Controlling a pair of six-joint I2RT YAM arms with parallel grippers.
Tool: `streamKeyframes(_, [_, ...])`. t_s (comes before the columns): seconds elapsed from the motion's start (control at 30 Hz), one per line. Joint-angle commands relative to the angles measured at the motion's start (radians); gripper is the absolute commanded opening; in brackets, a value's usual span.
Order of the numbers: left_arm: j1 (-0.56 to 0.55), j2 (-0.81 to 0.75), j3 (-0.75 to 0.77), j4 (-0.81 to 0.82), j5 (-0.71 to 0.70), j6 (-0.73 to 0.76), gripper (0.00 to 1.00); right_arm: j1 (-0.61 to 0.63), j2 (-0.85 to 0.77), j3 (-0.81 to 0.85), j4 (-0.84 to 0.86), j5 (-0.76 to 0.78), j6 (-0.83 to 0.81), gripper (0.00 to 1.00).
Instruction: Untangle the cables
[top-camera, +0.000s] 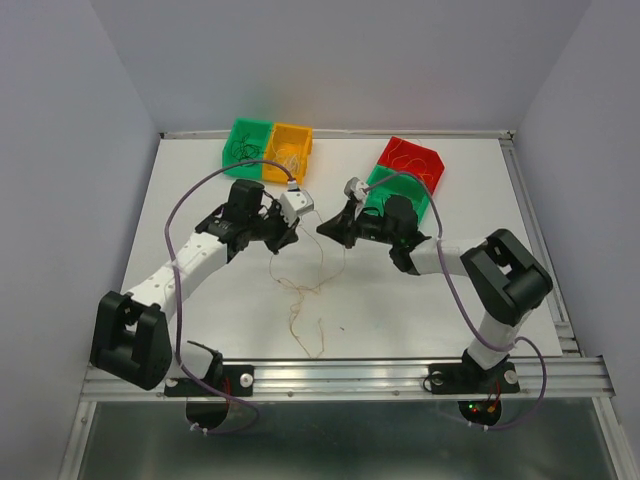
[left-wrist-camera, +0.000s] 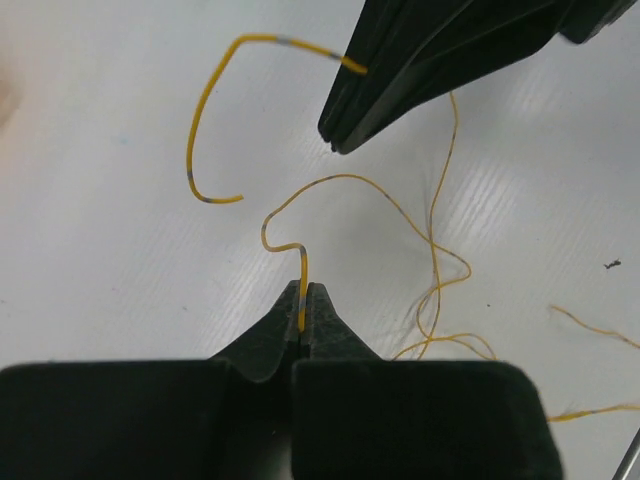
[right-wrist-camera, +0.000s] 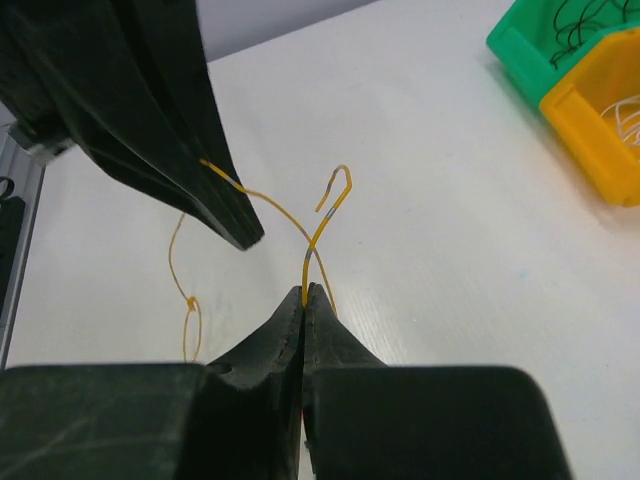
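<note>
A tangle of thin yellow and tan cables (top-camera: 298, 318) hangs from both grippers down onto the white table. My left gripper (top-camera: 290, 236) is shut on a yellow cable (left-wrist-camera: 340, 178), pinched at its tips (left-wrist-camera: 303, 300). My right gripper (top-camera: 326, 228) is shut on a yellow cable too (right-wrist-camera: 322, 222), at its tips (right-wrist-camera: 305, 295). The two grippers are close together, tips facing each other, held above the table. In the left wrist view the right gripper (left-wrist-camera: 342, 140) holds a strand whose free end curls to the left. In the right wrist view the left gripper (right-wrist-camera: 243, 232) holds its strand at upper left.
A green bin (top-camera: 245, 140) and an orange bin (top-camera: 288, 150) stand at the back left, with thin wires in them. A red bin (top-camera: 412, 160) and a green bin (top-camera: 402, 196) stand at the back right, close behind the right arm. The green bin (right-wrist-camera: 560, 40) and the orange bin (right-wrist-camera: 600, 120) also show in the right wrist view.
</note>
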Motion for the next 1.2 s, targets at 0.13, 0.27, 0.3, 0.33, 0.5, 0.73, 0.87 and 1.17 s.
streamKeyframes(0.13, [0.005,-0.066,0.001,-0.004,0.103,0.058,0.0,0.021,0.083,0.061,0.094,-0.11,0.037,0.09])
streamKeyframes(0.27, [0.005,-0.066,0.001,-0.013,0.12,0.07,0.0,0.023,0.102,0.049,0.183,-0.139,0.055,0.19])
streamKeyframes(0.3, [0.005,-0.064,0.002,-0.016,0.124,0.073,0.0,0.023,0.116,0.049,0.21,-0.142,0.063,0.22])
streamKeyframes(0.33, [0.005,-0.062,0.004,-0.019,0.129,0.078,0.0,0.023,0.122,0.052,0.218,-0.148,0.074,0.23])
streamKeyframes(0.5, [0.005,-0.059,0.007,-0.021,0.14,0.081,0.0,0.024,0.164,0.084,0.255,-0.183,0.106,0.33])
streamKeyframes(0.73, [0.005,-0.061,0.007,-0.022,0.156,0.084,0.0,0.032,0.185,0.099,0.266,-0.171,0.109,0.46])
streamKeyframes(0.87, [0.004,-0.062,0.007,-0.034,0.179,0.102,0.0,0.038,0.207,0.119,0.266,-0.154,0.109,0.58])
streamKeyframes(1.17, [0.004,-0.072,0.013,-0.024,0.187,0.098,0.0,0.047,0.245,0.156,0.263,-0.194,0.117,0.48])
